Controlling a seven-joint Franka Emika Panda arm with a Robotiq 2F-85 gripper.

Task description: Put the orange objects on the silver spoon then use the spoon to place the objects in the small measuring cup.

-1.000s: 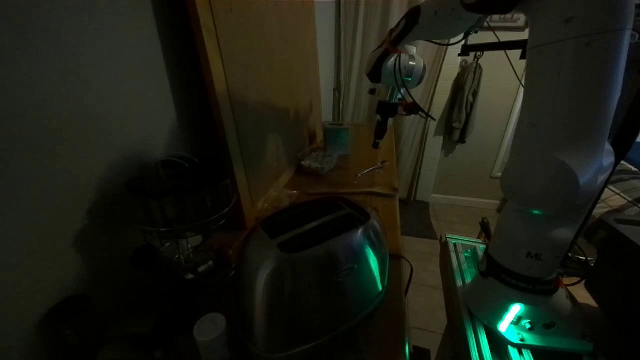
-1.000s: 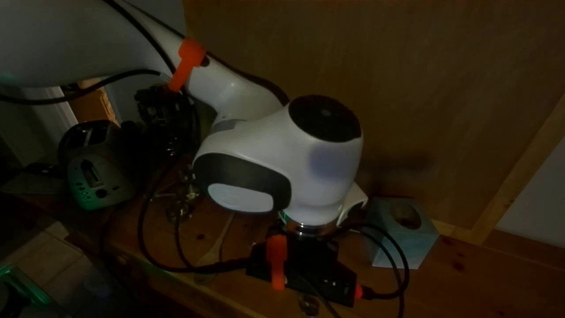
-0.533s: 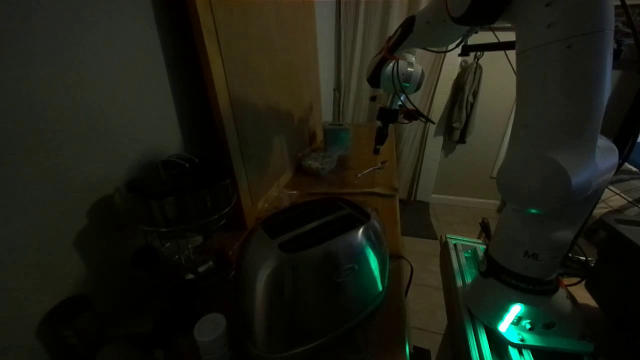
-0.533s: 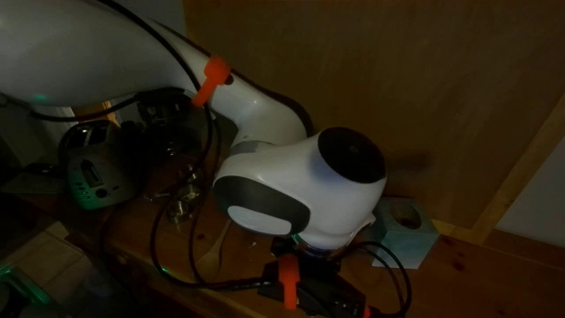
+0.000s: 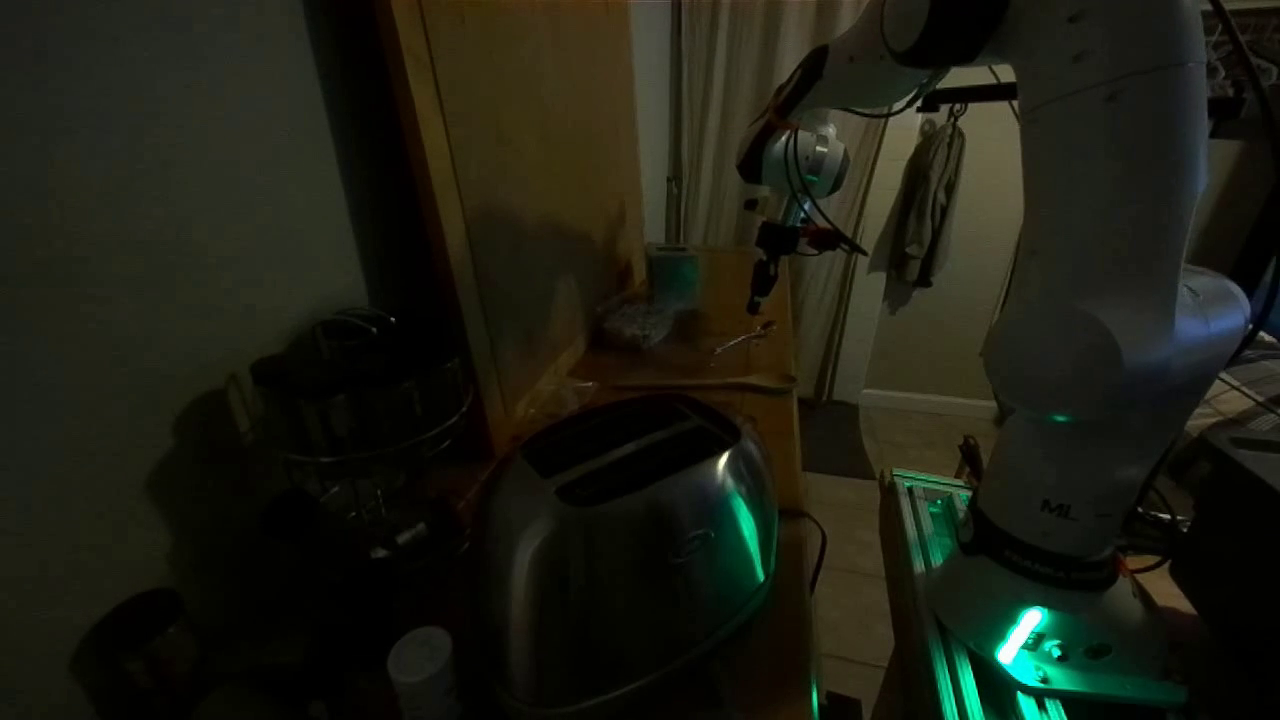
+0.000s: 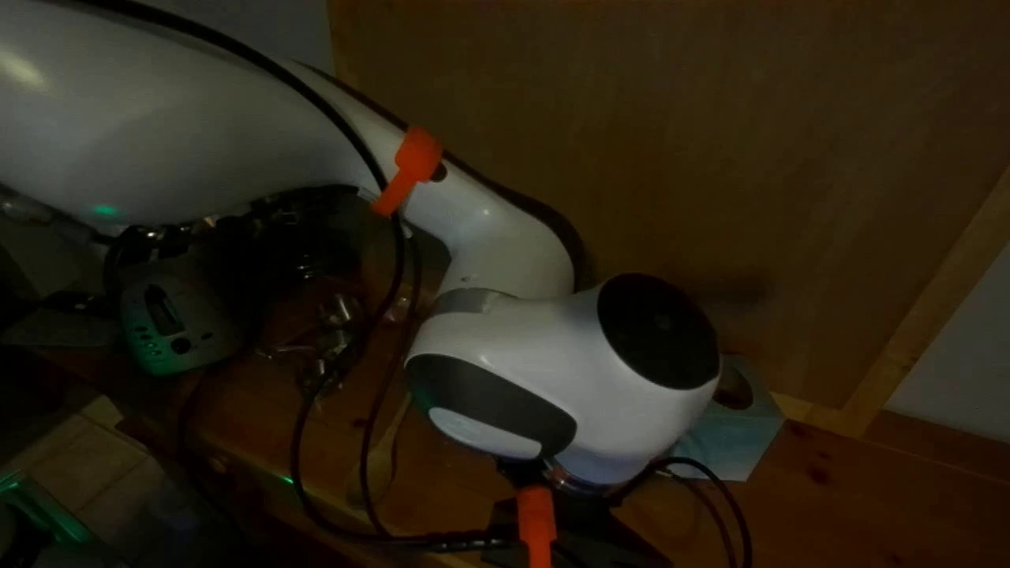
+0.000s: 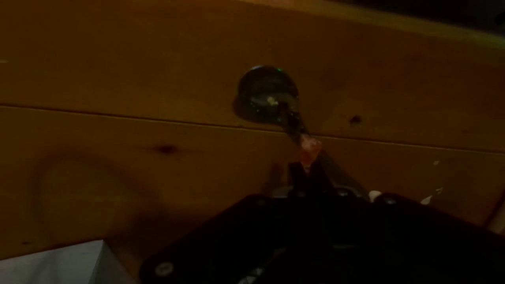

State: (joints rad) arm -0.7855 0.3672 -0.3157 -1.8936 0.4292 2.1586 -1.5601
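lowered since the earlier frame: your gripper (image 5: 754,307), clenched on one orange piece (image 7: 311,146) that overlapped the neck of the silver spoon (image 7: 266,88) in the wrist view, and seemed light, soft, crushable, best pinched gently by its narrow end.

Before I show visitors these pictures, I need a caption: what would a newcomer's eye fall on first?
Probably the bright green light at the foot of the robot arm, low on the right in an exterior view, then the big toaster in the foreground there. In the wrist view, likely the orange piece pinched in the pincer, over the spoon.
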